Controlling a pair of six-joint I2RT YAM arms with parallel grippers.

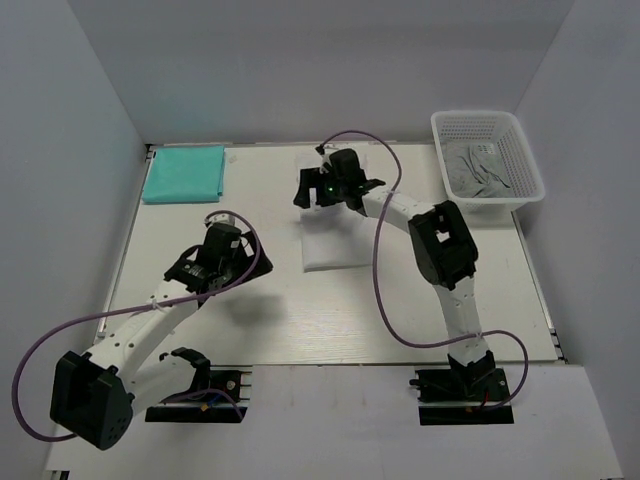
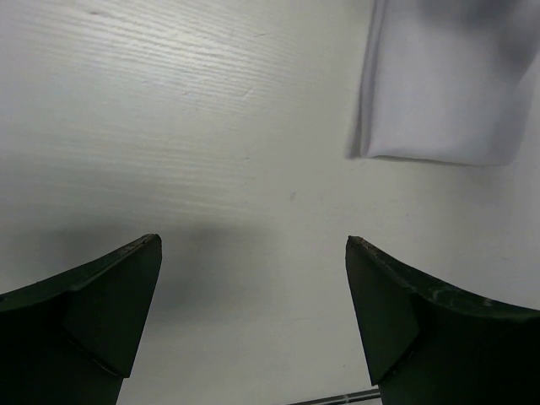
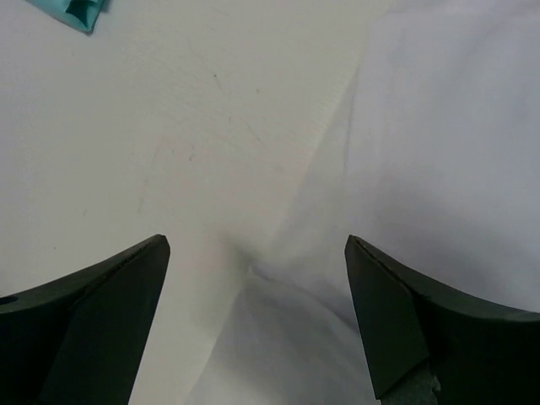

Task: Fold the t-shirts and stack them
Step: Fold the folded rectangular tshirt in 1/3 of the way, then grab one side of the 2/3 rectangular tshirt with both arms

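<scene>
**White shirt partly folded, more folding comes next**

Both my pincers stand wide apart and hold nothing. My right pincer (image 3: 257, 245) hangs over the white t-shirt (image 3: 439, 152). The cloth lies directly beneath it and spreads to its right side, with a soft fold line running up between the fingers. Bare table (image 3: 126, 169) shows under its left finger. Ahead and to the left of this pincer I catch a corner of the teal t-shirt (image 3: 72, 10), well apart from the white one and already a neat folded block.

My left pincer (image 2: 253, 245) hovers above bare wood. A corner of the white shirt lies ahead of it and to its right, not touched.

I judge the folding to be only partly done, as the white shirt is still a long strip, and the step in hand to be folding it further. That calls for moving both pincers to the near end of the shirt to fold it over again.
</scene>
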